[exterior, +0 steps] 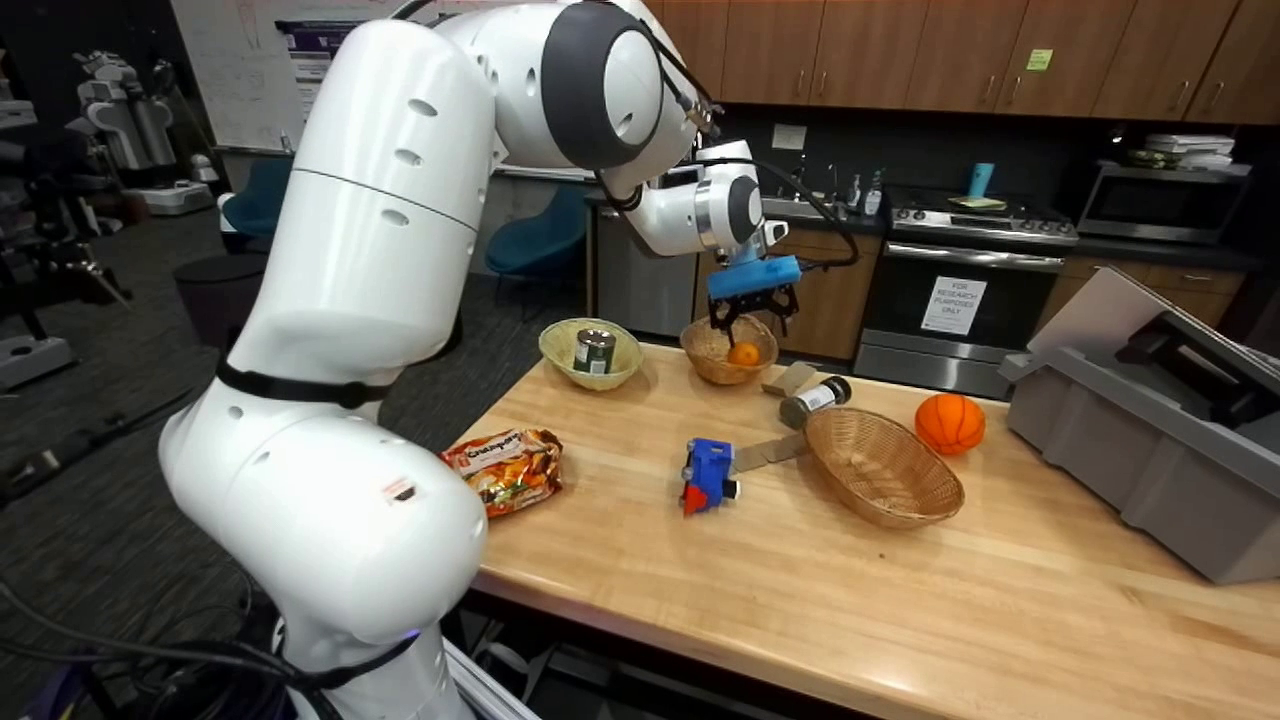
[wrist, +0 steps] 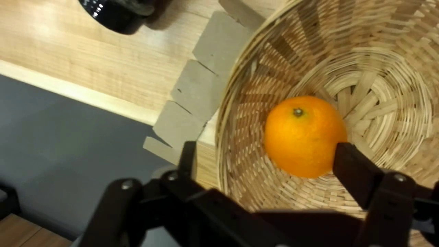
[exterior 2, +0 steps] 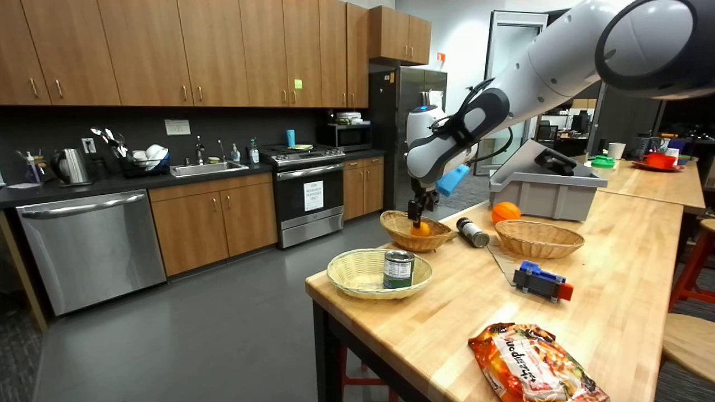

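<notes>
Wooden table [exterior: 620,490], orange [wrist: 305,135] in wicker basket [wrist: 377,79], just under the gripper [wrist: 267,147]

Wrist: close above basket [wrist: 387,89]; exterior views share tabletop [exterior: 800,570].

Orange [wrist: 305,140]: smooth peel, faint gloss. Basket [wrist: 281,80]: rough woven wicker. Worktop [exterior: 610,560]: smooth wood, soft sheen. Food packet [exterior 2: 533,360]: crinkled glossy film. Can [exterior 2: 398,269]: shiny metal, paper-labelled. Bin [exterior: 1110,460]: matt plastic. Dishwasher [exterior 2: 98,251]: satin metal.
</notes>
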Controlling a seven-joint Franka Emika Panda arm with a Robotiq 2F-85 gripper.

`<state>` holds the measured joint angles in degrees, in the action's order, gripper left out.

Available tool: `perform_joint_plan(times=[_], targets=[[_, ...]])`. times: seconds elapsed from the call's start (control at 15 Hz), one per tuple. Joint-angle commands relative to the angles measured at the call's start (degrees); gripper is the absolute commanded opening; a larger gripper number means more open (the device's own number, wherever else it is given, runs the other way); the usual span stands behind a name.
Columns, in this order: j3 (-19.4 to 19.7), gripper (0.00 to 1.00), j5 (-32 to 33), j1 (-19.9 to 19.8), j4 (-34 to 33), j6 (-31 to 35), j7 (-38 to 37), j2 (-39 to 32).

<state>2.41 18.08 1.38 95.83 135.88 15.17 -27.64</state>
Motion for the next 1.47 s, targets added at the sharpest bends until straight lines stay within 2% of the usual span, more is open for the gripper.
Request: perform_joint_plan(times=[0.0,0.27,0.53,0.8,1.4], targets=[[1.39,1.0,1.63,0.17,1.24,-0.92,-3.4,3.65],[2.55,1.0,1.44,-0.16,1.97,-1.53,-5.98,7.2],[3.3,1.0,0.98,-0.4,3.53,-5.35,-10.21,10.63],[3.32,1.0,0.46,-0.71,6.93,-8.74,-15.23,13.66],[2.93,1.0,-0.37,-1.38,14.51,-10.64,-21.3,18.08]])
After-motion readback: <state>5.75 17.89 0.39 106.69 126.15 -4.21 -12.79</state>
